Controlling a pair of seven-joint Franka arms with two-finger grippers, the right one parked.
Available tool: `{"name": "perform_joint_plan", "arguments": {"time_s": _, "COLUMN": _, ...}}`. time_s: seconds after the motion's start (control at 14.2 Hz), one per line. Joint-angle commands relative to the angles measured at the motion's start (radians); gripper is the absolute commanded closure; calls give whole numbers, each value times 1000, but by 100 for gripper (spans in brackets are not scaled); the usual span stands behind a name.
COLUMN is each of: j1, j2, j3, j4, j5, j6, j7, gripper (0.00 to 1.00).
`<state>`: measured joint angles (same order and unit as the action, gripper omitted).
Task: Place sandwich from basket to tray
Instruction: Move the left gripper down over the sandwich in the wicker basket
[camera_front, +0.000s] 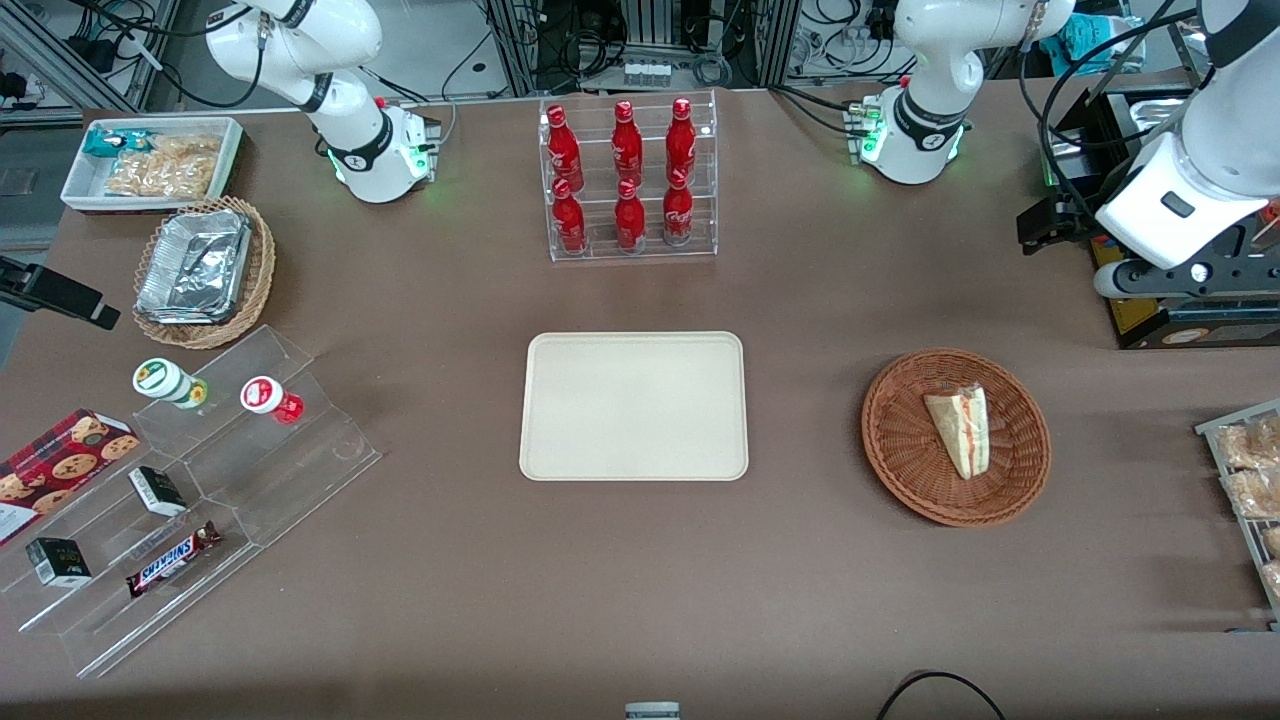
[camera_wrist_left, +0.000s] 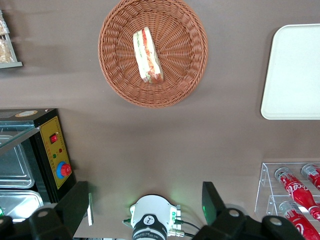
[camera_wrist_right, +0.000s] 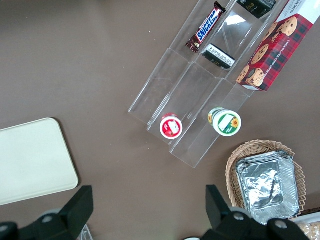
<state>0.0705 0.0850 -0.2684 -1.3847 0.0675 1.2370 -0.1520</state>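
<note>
Triangular plastic-wrapped sandwich (camera_front: 960, 430) in round woven wicker basket (camera_front: 905, 445), smooth cream tray (camera_front: 634, 405) beside it, gripper (camera_wrist_left: 145, 207) raised well above, fingers (camera_wrist_left: 75, 202) apart

A clear rack (camera_front: 630, 180) holds 6 red bottles (camera_front: 625, 150). A tan basket (camera_front: 205, 275) with foil containers (camera_front: 195, 265) stands near a white bin (camera_front: 150, 160) of snacks.

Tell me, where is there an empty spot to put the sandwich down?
The whole tray is bare. The table is also bare between tray and basket, where the sandwich lies, and between tray and bottle rack. It is crowded around the clear snack steps. The gripper hangs open high above the table.
</note>
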Motion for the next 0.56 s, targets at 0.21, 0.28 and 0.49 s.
{"name": "perform_joint_plan", "arguments": {"time_s": 0.21, "j1": -34, "j2": -10, "j3": 15, "j4": -62, "j5": 6, "j6": 25, "j7": -3, "gripper": 0}}
{"name": "perform_joint_plan", "arguments": {"time_s": 0.28, "j1": -32, "j2": -10, "j3": 15, "j4": -95, "j5": 8, "j6": 44, "j7": -3, "gripper": 0}}
{"name": "perform_joint_plan", "arguments": {"time_s": 0.49, "j1": -23, "j2": -13, "j3": 15, "j4": -271, "j5": 5, "j6": 204, "j7": -59, "gripper": 0}}
